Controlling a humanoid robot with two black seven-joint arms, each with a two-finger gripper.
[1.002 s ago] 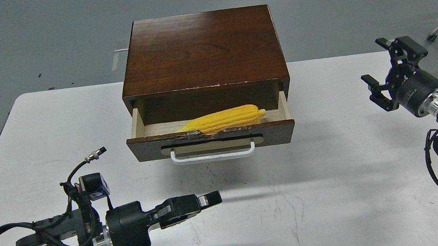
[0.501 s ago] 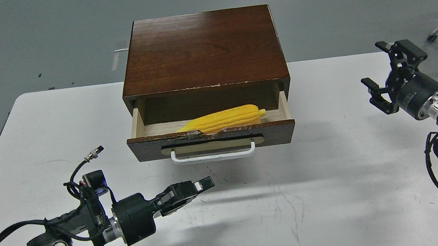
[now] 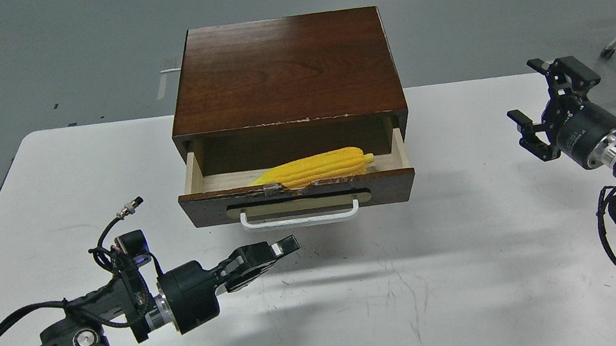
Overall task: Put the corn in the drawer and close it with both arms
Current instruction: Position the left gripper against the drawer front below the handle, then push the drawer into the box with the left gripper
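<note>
Bright yellow ribbed corn cob point(image 3: 312, 167). Dark brown wooden drawer front point(image 3: 297, 197), beige plate, white bar handle point(image 3: 300, 218), pale wood inside. White scuffed table point(image 3: 421, 278). Black pincers, silver wrist rings.

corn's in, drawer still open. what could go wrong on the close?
1. The left end effector sits low, below the white handle; it could catch the handle rather than press the drawer front.
2. It is left of centre and the right end effector is far off, open, so a one-sided push may skew the drawer or slide the cabinet along the table.
3. The corn lies against the front edge and might snag.
</note>
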